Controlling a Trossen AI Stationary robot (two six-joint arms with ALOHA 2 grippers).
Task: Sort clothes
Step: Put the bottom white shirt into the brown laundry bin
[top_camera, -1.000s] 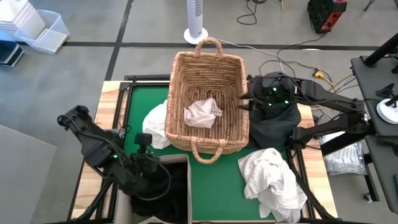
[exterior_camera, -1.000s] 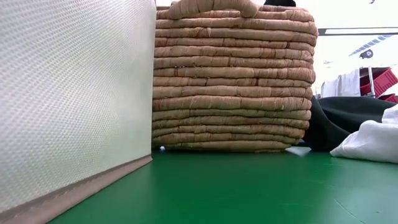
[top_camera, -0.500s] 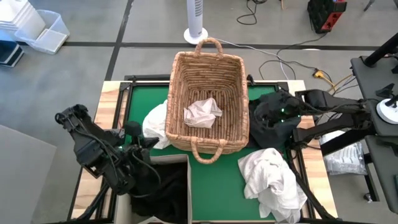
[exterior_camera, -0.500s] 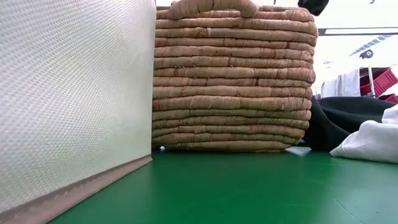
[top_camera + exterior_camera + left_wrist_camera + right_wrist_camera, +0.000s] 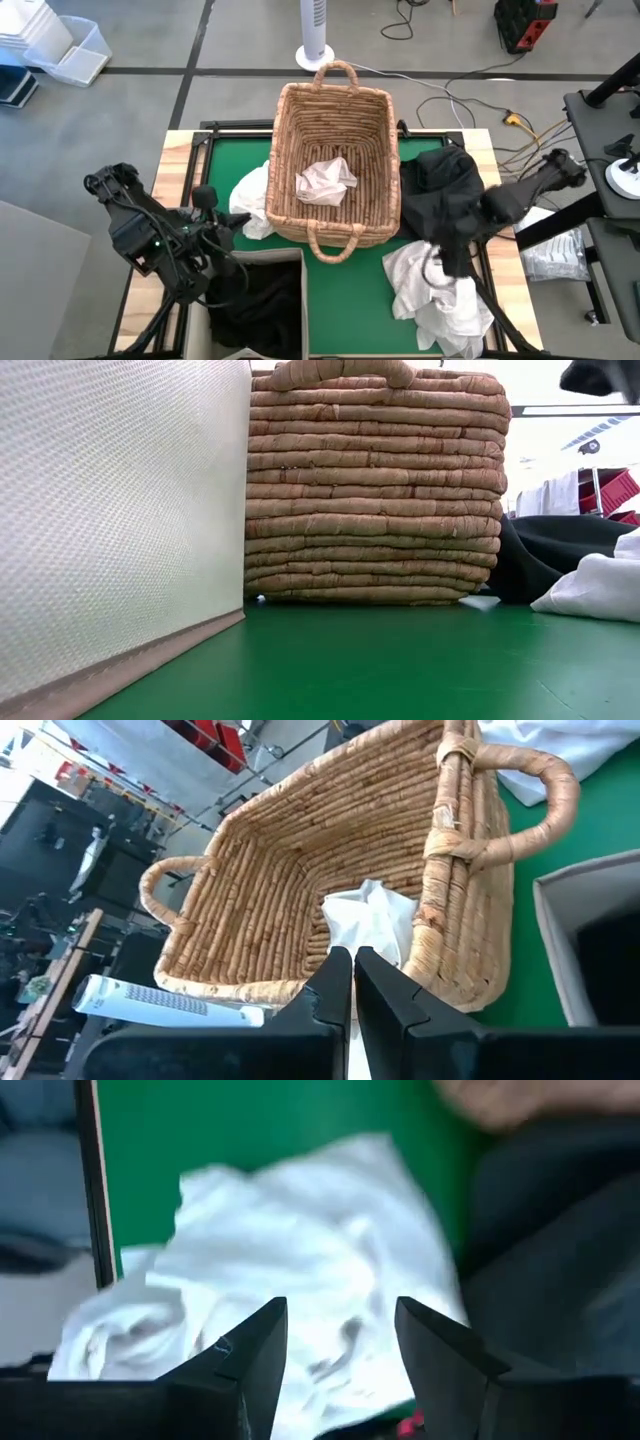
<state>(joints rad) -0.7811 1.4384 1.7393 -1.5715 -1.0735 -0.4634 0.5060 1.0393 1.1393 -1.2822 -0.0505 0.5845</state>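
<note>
Two piles sit by your right gripper (image 5: 441, 262): it hangs wide and empty over the white clothes (image 5: 270, 1270), beside the dark garment (image 5: 445, 190). Drop straight, pinch a thick fold (left gripper (image 5: 350, 982) narrow, waiting).
</note>
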